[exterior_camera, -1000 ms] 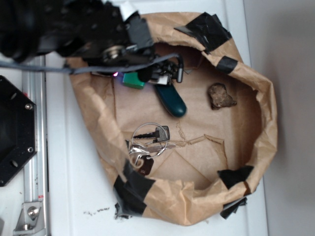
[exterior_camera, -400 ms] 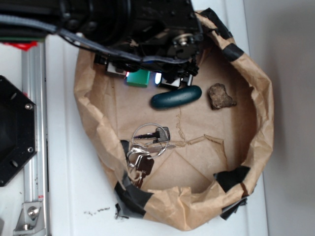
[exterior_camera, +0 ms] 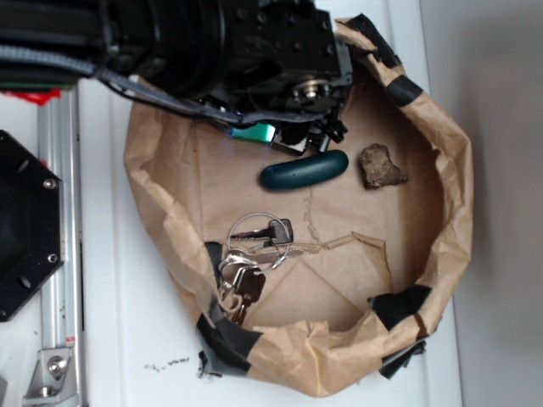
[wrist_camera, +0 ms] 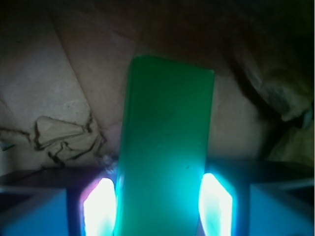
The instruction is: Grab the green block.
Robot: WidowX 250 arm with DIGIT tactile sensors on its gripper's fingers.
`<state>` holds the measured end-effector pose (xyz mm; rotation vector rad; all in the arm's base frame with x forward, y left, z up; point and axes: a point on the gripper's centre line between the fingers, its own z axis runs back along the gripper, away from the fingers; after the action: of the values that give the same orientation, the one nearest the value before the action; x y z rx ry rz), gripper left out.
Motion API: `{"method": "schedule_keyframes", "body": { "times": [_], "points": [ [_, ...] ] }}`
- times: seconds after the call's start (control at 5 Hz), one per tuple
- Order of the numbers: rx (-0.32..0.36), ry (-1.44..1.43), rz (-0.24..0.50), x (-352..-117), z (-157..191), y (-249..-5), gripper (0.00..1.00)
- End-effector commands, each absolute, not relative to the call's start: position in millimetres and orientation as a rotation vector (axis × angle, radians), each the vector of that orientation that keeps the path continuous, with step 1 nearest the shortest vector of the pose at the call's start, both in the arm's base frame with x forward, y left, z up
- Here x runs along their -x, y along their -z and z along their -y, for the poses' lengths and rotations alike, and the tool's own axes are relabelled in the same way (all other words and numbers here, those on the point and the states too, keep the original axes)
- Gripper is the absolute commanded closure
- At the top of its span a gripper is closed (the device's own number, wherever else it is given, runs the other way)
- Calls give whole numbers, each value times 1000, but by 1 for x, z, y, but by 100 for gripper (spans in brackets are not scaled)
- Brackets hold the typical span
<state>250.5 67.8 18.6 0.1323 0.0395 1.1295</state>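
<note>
The green block [wrist_camera: 167,147] is a flat bright-green bar that fills the middle of the wrist view, lying on brown paper. My gripper [wrist_camera: 158,196] has one glowing pad against each long side of it, shut on the bar. In the exterior view only a sliver of the green block [exterior_camera: 250,133] shows under the black gripper [exterior_camera: 265,127], at the back left inside the paper bag. The arm hides the rest of the block.
A dark teal capsule [exterior_camera: 304,170] lies just in front of the gripper, with a brown rock [exterior_camera: 381,166] to its right. A bunch of keys [exterior_camera: 254,250] lies nearer the front. The crumpled paper wall [exterior_camera: 454,212] rings everything. A metal rail [exterior_camera: 59,254] runs along the left.
The arm swung right over the bag and the capsule turned from slanted to nearly level. Since then the gripper has covered more of the green block.
</note>
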Motion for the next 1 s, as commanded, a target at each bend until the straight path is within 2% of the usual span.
{"method": "schedule_keyframes", "body": {
  "times": [0.0, 0.2, 0.4, 0.6, 0.8],
  "points": [
    [-187, -611, 34, -285, -55, -94, 100],
    [-18, -362, 45, -294, -28, -125, 100],
    [-15, -115, 180, -280, -2, -140, 100],
    [-23, 135, 265, -263, 4, -143, 100],
    [36, 230, 288, -256, -5, -139, 100]
  ]
}}
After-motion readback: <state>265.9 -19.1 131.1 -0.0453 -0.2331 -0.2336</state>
